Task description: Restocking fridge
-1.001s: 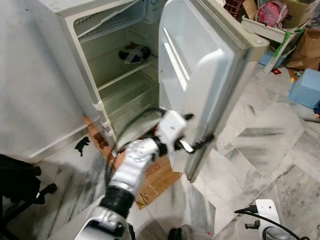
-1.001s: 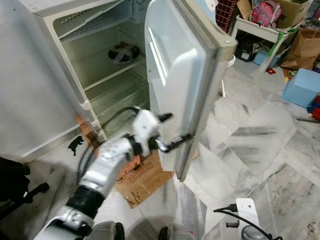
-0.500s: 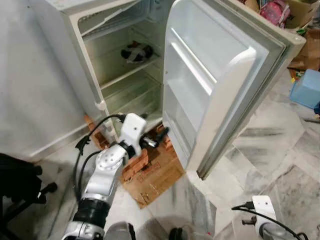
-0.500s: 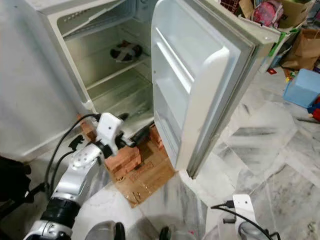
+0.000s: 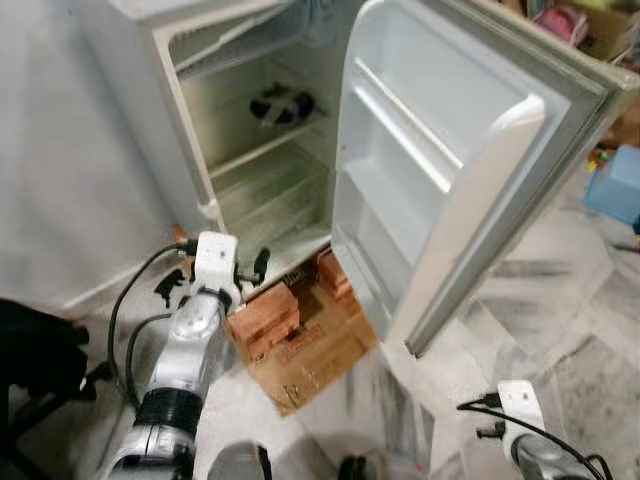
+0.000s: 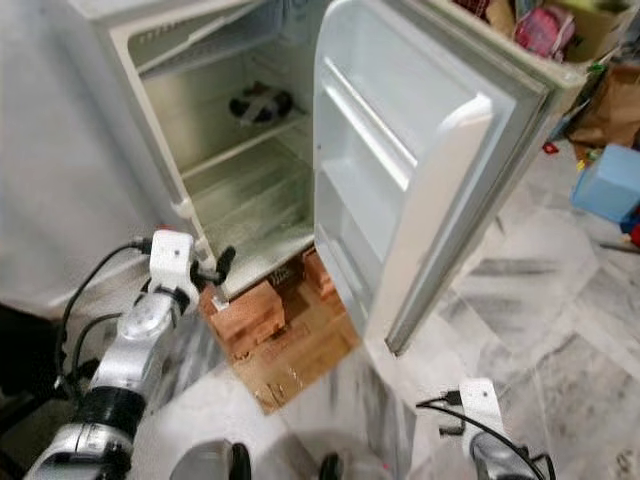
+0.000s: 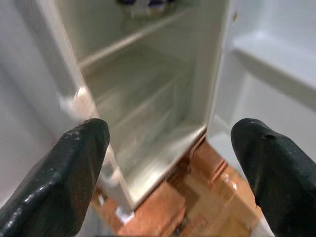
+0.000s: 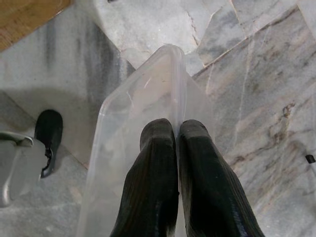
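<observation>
Both grippers differed: the left gripper [image 5: 258, 268] had its fingers spread wide apart with nothing between them, while the right gripper [image 8: 176, 129] had its fingers pressed together on the thin rim of a clear plastic container [image 8: 143, 128].

From the head cameras, the left arm [image 5: 190, 340] was raised toward the fridge [image 5: 190, 130], its gripper hanging just in front of the lower front corner of the cabinet. The fridge door [image 5: 450, 170] stood wide open to the robot's right, showing its inner door shelves [image 5: 400, 130]. Inside, a dark round item [image 5: 280, 102] sat on the upper shelf [image 5: 265, 150]; it was too blurred to name, perhaps a bowl or dish. The fridge rested on bricks [image 5: 265, 318] and flattened cardboard [image 5: 310, 355] over a marble floor [image 5: 560, 290]. A blue box [image 5: 615, 185] stood well apart at the right edge. The right arm [image 5: 520, 420] showed low at the bottom right.

From the left wrist, the two black fingers [image 7: 64, 182] framed the fridge interior, with the bricks below.

From the right wrist, the closed fingers [image 8: 153, 187] gripped the container's edge above the marble floor, the container tilted with its rim uppermost. A dark foot-like shape [image 8: 48, 134] lay on the floor beside it.
</observation>
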`<state>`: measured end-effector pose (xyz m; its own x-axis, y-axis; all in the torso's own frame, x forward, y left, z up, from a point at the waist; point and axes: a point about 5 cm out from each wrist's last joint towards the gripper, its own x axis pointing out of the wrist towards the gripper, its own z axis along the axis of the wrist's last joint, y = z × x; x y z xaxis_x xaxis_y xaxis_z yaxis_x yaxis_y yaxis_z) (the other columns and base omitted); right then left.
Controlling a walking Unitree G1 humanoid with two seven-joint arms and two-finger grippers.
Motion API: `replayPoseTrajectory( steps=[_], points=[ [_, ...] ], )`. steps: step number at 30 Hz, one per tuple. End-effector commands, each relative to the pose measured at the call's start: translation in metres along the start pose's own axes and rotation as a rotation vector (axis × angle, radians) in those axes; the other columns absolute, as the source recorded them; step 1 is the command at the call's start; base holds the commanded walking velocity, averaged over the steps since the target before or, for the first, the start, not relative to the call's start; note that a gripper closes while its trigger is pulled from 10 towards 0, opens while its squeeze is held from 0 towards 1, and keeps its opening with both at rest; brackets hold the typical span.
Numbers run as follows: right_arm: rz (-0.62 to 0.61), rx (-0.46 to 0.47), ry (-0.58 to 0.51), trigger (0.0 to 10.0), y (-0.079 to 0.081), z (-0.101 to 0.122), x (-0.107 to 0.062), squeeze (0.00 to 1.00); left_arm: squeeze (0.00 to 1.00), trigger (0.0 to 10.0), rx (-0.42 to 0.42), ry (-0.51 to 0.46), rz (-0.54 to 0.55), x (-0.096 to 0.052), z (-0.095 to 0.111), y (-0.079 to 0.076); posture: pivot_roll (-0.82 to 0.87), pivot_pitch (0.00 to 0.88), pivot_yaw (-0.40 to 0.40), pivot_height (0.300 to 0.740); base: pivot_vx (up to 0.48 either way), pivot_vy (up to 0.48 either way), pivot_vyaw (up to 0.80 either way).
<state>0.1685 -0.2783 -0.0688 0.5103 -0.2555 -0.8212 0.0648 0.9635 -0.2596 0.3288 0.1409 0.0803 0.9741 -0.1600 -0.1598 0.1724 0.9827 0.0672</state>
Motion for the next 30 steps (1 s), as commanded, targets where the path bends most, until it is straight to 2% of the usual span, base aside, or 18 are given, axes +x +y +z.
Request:
replayPoseTrajectory(
  steps=[1,5,11,23,26,30],
  points=[
    [-0.012,0.029,0.005,10.0,-0.002,-0.003,-0.001,0.0,0.0,10.0,-0.005,-0.016,-0.016,0.002,0.002,-0.004,0.0,0.066,-0.029,0.74,0.0,0.0,-0.68],
    [-0.016,0.027,0.012,10.0,-0.004,-0.007,-0.001,0.0,0.0,10.0,-0.008,-0.02,-0.025,0.001,0.002,-0.007,0.0,0.068,-0.03,0.74,0.0,-0.232,-0.69],
    [-0.001,0.006,0.009,10.0,-0.002,-0.006,-0.001,0.0,0.0,10.0,-0.021,-0.01,-0.024,0.001,-0.004,-0.013,0.0,0.072,-0.038,0.74,0.0,-0.469,0.0],
    [0.005,-0.002,-0.009,10.0,-0.001,0.0,0.0,0.0,0.0,10.0,-0.022,-0.001,-0.012,0.004,-0.007,-0.013,-0.01,0.074,-0.041,0.74,0.0,-0.468,0.0],
    [0.004,-0.004,-0.007,10.0,-0.001,-0.001,0.0,0.0,0.0,10.0,-0.016,0.009,0.031,0.005,-0.007,-0.01,-0.01,0.076,-0.039,0.74,0.0,0.0,0.0],
    [0.002,-0.004,-0.001,10.0,-0.003,-0.003,-0.001,0.0,0.0,10.0,-0.02,0.045,0.146,0.007,-0.011,0.006,-0.01,0.075,-0.037,0.74,0.0,0.0,0.0]
  ],
)
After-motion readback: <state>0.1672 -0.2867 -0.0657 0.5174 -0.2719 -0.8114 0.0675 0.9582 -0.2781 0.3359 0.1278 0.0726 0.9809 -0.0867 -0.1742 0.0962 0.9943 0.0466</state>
